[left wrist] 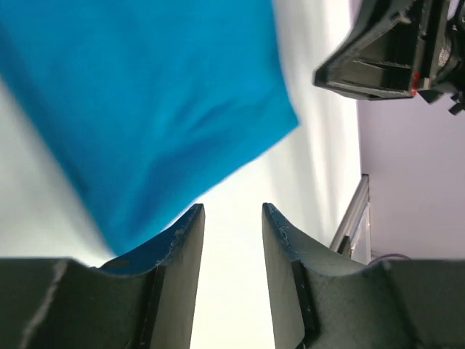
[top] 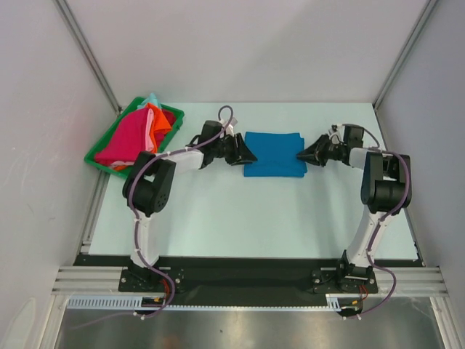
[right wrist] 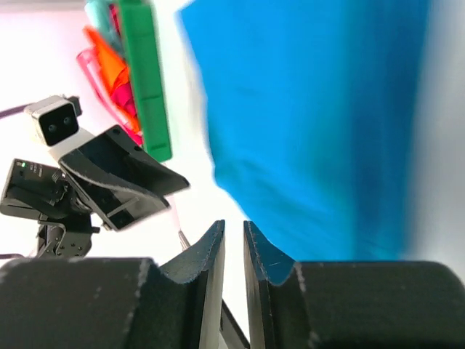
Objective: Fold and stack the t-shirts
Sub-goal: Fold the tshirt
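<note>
A folded bright blue t-shirt (top: 274, 154) lies flat on the table at the middle back. It also shows in the left wrist view (left wrist: 152, 109) and the right wrist view (right wrist: 312, 116). My left gripper (top: 249, 153) is at its left edge, open and empty (left wrist: 232, 211). My right gripper (top: 302, 155) is at its right edge, its jaws a narrow gap apart with nothing between them (right wrist: 234, 225). The magenta t-shirt (top: 127, 134), orange t-shirt (top: 158, 120) and mint t-shirt (top: 151, 98) lie heaped in the tray.
A green plastic tray (top: 98, 149) stands at the back left corner, behind my left arm; it also shows in the right wrist view (right wrist: 145, 87). Grey walls close in the table on the left, back and right.
</note>
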Robot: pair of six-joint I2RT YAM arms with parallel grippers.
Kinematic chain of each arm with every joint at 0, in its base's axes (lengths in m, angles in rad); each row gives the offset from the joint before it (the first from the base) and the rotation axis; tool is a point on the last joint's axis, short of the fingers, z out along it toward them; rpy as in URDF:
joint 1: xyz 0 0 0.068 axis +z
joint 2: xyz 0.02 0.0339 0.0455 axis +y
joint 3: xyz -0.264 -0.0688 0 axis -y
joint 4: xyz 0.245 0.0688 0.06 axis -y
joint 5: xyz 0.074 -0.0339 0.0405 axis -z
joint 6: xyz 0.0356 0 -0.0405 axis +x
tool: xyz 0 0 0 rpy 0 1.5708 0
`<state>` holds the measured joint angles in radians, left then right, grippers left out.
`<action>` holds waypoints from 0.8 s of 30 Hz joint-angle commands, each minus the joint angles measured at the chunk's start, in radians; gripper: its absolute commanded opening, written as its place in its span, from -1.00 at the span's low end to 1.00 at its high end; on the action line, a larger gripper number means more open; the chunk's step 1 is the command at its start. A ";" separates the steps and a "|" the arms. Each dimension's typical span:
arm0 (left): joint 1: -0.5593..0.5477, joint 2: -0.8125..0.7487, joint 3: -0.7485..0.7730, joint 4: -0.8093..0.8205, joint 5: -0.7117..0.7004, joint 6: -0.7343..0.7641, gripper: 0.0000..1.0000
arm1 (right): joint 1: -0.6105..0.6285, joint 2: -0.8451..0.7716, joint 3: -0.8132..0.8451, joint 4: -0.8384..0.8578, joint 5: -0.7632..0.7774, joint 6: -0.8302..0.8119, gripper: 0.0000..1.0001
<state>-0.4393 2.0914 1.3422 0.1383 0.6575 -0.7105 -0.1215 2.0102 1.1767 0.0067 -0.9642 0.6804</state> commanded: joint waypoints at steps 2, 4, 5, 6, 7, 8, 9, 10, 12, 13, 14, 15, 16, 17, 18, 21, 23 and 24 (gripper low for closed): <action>-0.047 -0.038 0.032 0.069 0.017 -0.067 -0.14 | 0.106 -0.047 0.067 0.035 0.013 0.051 -0.57; -0.059 0.008 0.041 0.122 0.025 -0.098 -0.14 | 0.118 -0.021 0.061 0.093 0.016 0.083 -0.57; -0.064 0.025 0.044 0.139 0.024 -0.118 -0.14 | 0.153 -0.013 0.046 0.105 0.019 0.103 -0.57; -0.065 0.039 0.044 0.155 0.022 -0.130 -0.14 | 0.157 0.002 0.029 0.124 0.025 0.116 -0.58; -0.065 0.076 0.041 0.197 0.028 -0.159 -0.16 | 0.158 0.007 0.009 0.191 0.019 0.131 -0.57; -0.064 0.090 0.026 0.220 0.028 -0.170 -0.16 | 0.152 0.015 -0.033 0.217 0.021 0.149 -0.57; -0.062 0.104 0.017 0.240 0.027 -0.179 -0.17 | 0.151 0.034 -0.049 0.234 0.022 0.153 -0.57; -0.062 0.123 0.011 0.253 0.027 -0.182 -0.17 | 0.145 0.047 -0.063 0.265 0.016 0.153 -0.57; -0.062 0.136 -0.008 0.250 0.025 -0.161 -0.18 | 0.131 0.071 -0.107 0.295 0.004 0.150 -0.57; -0.061 0.139 -0.017 0.245 0.021 -0.137 -0.18 | 0.129 0.088 -0.121 0.303 -0.002 0.145 -0.57; -0.056 0.139 -0.034 0.230 0.021 -0.124 -0.17 | 0.102 0.093 -0.135 0.302 -0.007 0.136 -0.57; -0.055 0.139 -0.038 0.218 0.022 -0.110 -0.18 | 0.077 0.093 -0.162 0.300 -0.008 0.110 -0.57; -0.053 0.137 -0.044 0.208 0.024 -0.084 -0.18 | 0.065 0.084 -0.173 0.282 -0.007 0.097 -0.57; -0.049 0.127 -0.063 0.195 0.028 -0.072 -0.19 | 0.048 0.076 -0.186 0.273 -0.007 0.082 -0.57; -0.049 0.119 -0.070 0.184 0.030 -0.060 -0.19 | 0.014 0.061 -0.205 0.262 -0.004 0.059 -0.57; -0.045 0.055 -0.097 0.111 0.044 -0.001 -0.19 | -0.041 -0.020 -0.216 0.123 0.018 -0.010 -0.57; -0.047 -0.002 -0.136 0.087 0.056 0.026 -0.17 | -0.076 -0.098 -0.178 0.021 0.044 -0.059 -0.52; -0.047 -0.066 -0.155 0.069 0.062 0.031 -0.16 | -0.082 -0.120 -0.160 -0.091 0.076 -0.088 -0.46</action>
<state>-0.4969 2.1696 1.2362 0.2806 0.6994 -0.7681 -0.1715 2.0155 0.9741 0.1257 -0.9604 0.7139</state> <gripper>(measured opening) 0.417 0.250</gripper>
